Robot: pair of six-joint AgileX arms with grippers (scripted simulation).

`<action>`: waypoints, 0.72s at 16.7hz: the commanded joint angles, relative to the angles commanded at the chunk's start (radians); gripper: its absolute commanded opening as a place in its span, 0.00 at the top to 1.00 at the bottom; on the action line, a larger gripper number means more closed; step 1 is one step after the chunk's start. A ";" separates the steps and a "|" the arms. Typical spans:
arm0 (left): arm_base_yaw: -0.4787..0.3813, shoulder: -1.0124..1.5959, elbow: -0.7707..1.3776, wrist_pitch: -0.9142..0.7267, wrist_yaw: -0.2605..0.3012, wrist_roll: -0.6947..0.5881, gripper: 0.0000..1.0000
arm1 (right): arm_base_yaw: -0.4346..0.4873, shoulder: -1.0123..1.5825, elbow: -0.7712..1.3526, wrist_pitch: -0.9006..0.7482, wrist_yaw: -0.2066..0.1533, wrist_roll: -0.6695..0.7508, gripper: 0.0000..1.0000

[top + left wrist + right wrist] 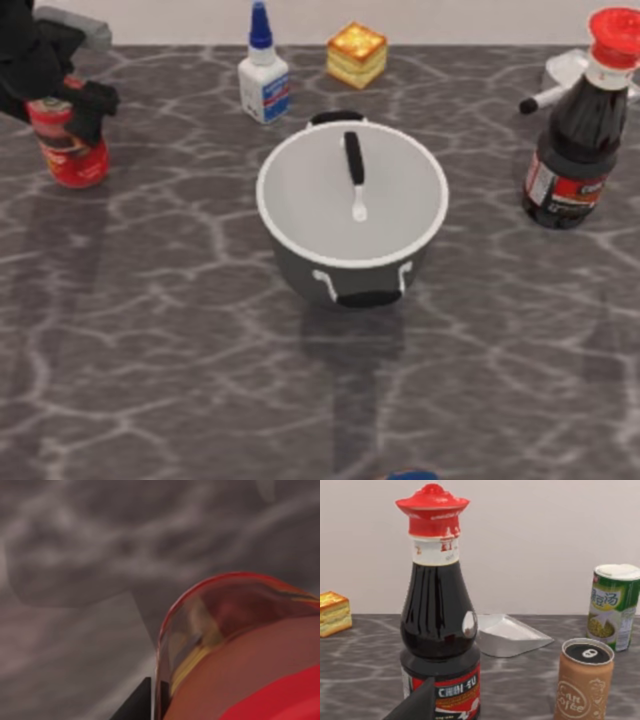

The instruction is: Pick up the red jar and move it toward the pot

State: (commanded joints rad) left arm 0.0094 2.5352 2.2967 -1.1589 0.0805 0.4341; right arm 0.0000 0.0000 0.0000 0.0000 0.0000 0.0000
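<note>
While the right arm stays out of the top view, its wrist camera facing the dark bottle (439,630), the left gripper (68,108) sits at the far left of the table, down over the top of the red jar (70,150); its black fingers (92,103) are closed on the jar's upper part, pinching it. From above, the jar's lid is hidden under the gripper, and only the red body with its label shows; whether the jar rests on the table or is lifted cannot be told. In the left wrist view the jar (240,645) fills the lower right of the frame at close range, with the marbled table (75,555) behind it. The pot (352,210) stands at the centre of the table, lid on, well apart from the jar and to its right. Far of the pot stand a white glue bottle (264,75) and a yellow cake block (356,54); the dark bottle (582,140) stands at the far right. The right wrist view also shows a brown can (583,680), a green can (614,605) and a grey scoop (510,635); the state of the right gripper cannot be told.
</note>
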 joint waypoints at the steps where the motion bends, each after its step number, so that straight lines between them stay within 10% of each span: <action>1: 0.001 -0.013 -0.013 -0.001 0.000 0.000 1.00 | 0.000 0.000 0.000 0.000 0.000 0.000 0.00; 12: 0.030 -0.488 -0.434 -0.052 -0.004 0.006 1.00 | 0.000 0.000 0.000 0.000 0.000 0.000 0.00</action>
State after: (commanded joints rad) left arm 0.0392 2.0474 1.8628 -1.2108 0.0766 0.4402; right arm 0.0000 0.0000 0.0000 0.0000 0.0000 0.0000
